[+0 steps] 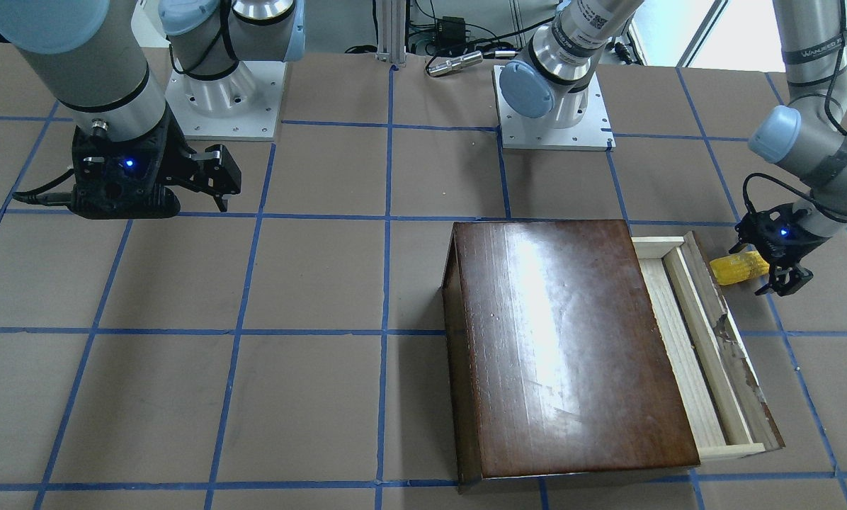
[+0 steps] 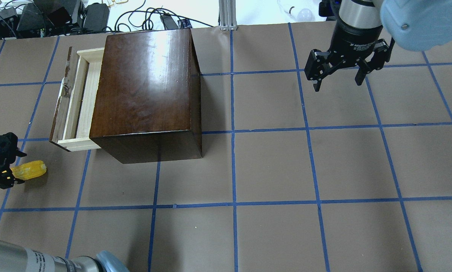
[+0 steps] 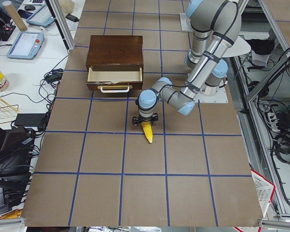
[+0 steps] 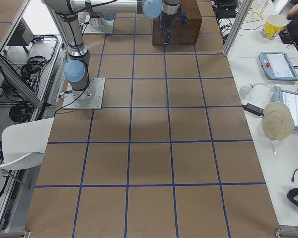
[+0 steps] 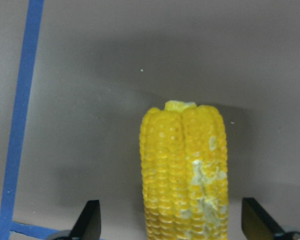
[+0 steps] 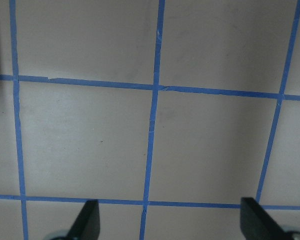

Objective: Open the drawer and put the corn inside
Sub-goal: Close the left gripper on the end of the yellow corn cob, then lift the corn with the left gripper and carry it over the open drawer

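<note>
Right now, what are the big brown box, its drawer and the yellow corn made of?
The box looks like wood with glossy dark-brown varnish: grain streaks and a bright glare on top. The drawer seems bare pale wood inside, its dark front panel chipped. The corn is probably a plastic or rubber toy: even yellow kernels with whitish worn patches.

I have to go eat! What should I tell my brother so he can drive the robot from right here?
Left gripper: open, straddling the corn, which lies on the table.
Right gripper: open, over bare table, far from the box.
Done: drawer sits partly out of the box.
Left to do: grip the corn, lift it, put it in the drawer.
</note>
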